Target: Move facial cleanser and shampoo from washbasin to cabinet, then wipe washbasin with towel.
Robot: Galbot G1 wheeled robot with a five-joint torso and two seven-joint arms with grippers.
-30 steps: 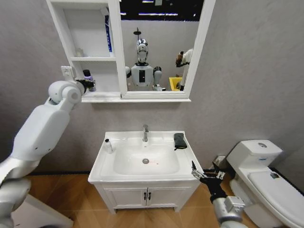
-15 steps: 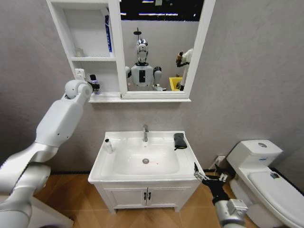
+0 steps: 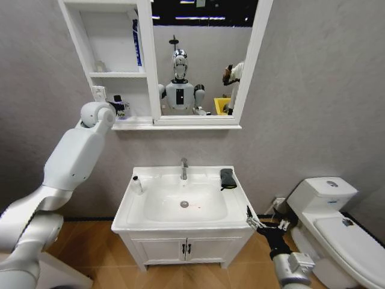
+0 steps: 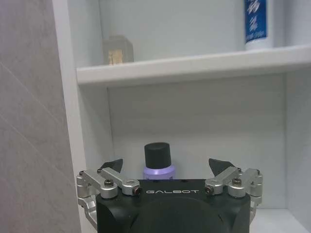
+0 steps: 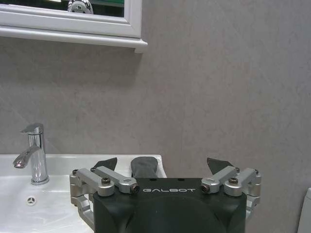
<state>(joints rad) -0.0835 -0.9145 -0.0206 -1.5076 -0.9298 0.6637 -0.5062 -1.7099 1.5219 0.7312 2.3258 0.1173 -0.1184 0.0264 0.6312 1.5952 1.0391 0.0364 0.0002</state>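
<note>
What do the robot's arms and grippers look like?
Both arms have smooth, rounded white shells. The left gripper and the right gripper look alike: a black block marked GALBOT in white letters, silver metal links with screws, and pointed black fingertips.

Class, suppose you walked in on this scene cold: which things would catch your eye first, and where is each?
The left gripper is raised to the cabinet, open on either side of a purple bottle with a black cap on its lowest shelf. Below, the washbasin holds a small bottle at its left rim and the dark towel at its right rim.
</note>
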